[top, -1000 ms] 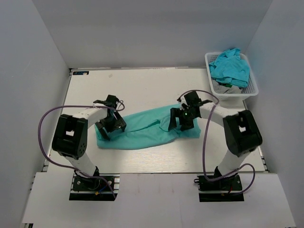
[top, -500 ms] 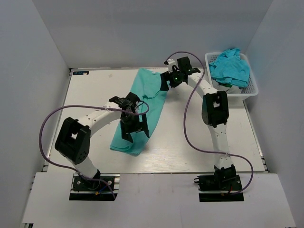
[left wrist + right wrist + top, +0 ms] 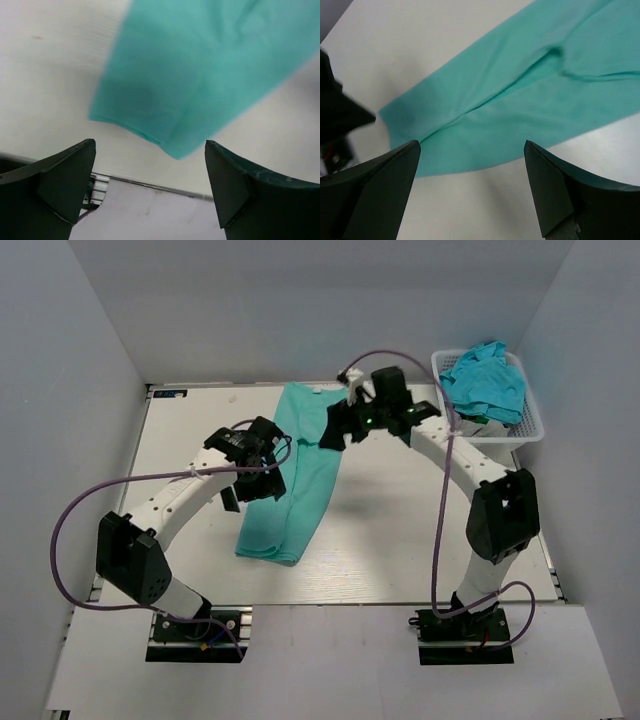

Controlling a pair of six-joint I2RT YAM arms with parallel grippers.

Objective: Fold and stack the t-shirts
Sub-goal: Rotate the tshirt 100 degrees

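A teal-green t-shirt (image 3: 295,475), folded into a long strip, lies flat on the white table (image 3: 430,540), running from the far middle towards the near left. My left gripper (image 3: 250,495) is open and empty, well above the strip's left edge. In the left wrist view the shirt's near end (image 3: 190,85) lies beyond the open gripper (image 3: 150,190). My right gripper (image 3: 335,428) is open and empty, above the strip's far right edge. In the right wrist view the shirt (image 3: 520,100) lies ahead of the open gripper (image 3: 472,195). More turquoise t-shirts (image 3: 485,382) lie piled in the basket.
A white lattice basket (image 3: 530,430) stands at the far right corner of the table. Grey walls close in the left, far and right sides. The table's near edge and a metal rail (image 3: 100,182) show below the left gripper.
The shirt was swung from lying across the table to lying far-to-near, then let go. The left gripper rose off it; the right gripper drew back from its far end.
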